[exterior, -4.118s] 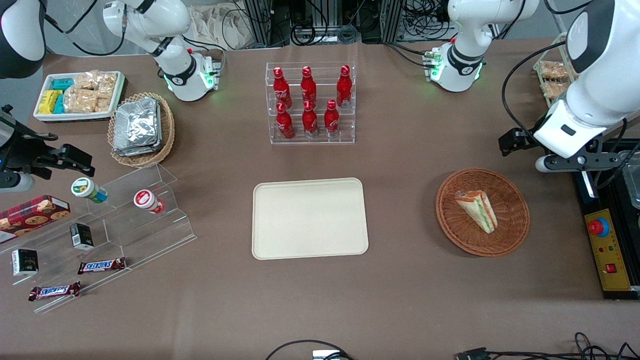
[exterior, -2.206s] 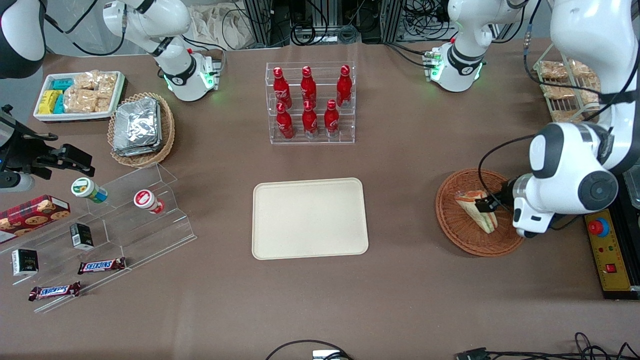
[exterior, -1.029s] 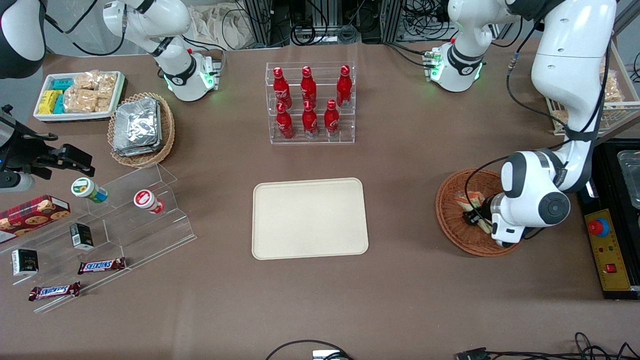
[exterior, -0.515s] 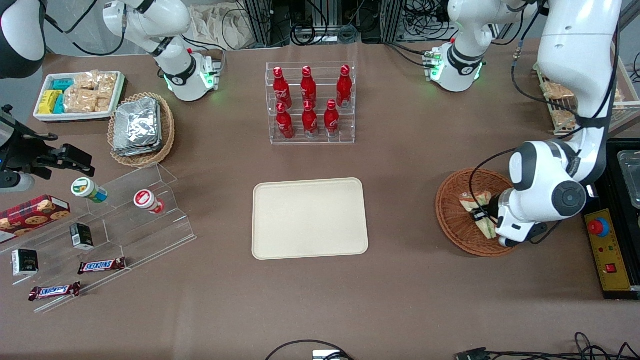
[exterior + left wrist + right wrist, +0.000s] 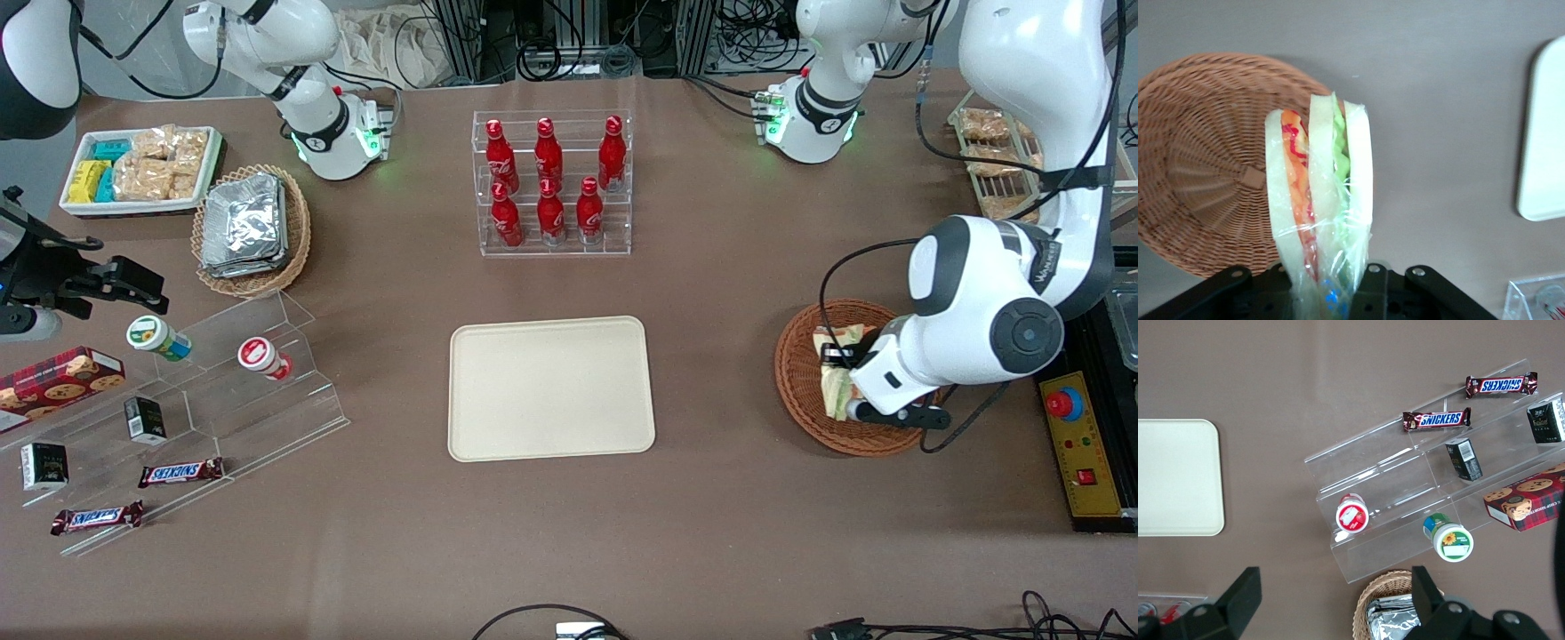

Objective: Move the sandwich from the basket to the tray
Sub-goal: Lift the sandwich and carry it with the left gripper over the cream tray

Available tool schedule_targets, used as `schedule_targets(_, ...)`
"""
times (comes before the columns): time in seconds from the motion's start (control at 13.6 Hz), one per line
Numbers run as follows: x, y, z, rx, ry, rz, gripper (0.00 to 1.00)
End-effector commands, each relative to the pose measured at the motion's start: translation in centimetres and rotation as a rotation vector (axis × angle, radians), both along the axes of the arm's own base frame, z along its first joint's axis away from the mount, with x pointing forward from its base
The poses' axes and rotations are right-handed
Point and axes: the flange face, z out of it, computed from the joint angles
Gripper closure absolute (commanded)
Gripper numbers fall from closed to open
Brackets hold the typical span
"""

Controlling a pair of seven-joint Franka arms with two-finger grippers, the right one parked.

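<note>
My left gripper (image 5: 845, 378) is shut on the sandwich (image 5: 836, 369), a wrapped white-bread wedge with green and orange-red filling, and holds it lifted above the reddish-brown wicker basket (image 5: 800, 391). In the left wrist view the sandwich (image 5: 1319, 200) stands between the gripper (image 5: 1328, 287) jaws, with the basket (image 5: 1198, 167) below it and a corner of the cream tray (image 5: 1545, 147) showing. The cream-beige tray (image 5: 550, 388) lies flat at the table's middle, away from the basket toward the parked arm's end. It also shows in the right wrist view (image 5: 1175, 477).
A clear rack of red bottles (image 5: 551, 182) stands farther from the camera than the tray. A tan basket of foil packets (image 5: 249, 227), a white snack tray (image 5: 138, 169) and a clear stepped shelf of snacks (image 5: 178, 391) lie toward the parked arm's end. A control box (image 5: 1080, 453) sits beside the basket.
The gripper came down into the basket, closed on the sandwich, and has now lifted it and shifted it slightly toward the tray.
</note>
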Motion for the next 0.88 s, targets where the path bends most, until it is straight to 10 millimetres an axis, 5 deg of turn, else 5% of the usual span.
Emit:
schedule_targets(0.0,1.2,-5.8,0.3,0.01,0.032,0.05,1.0)
schedule_targets(0.37,0.9,-17.9,-2.5,0.049,0.038,0.173,1.0)
schedule_targets(0.81,-0.8,-27.7,-8.8,-0.019,-0.013,0.178,1.0)
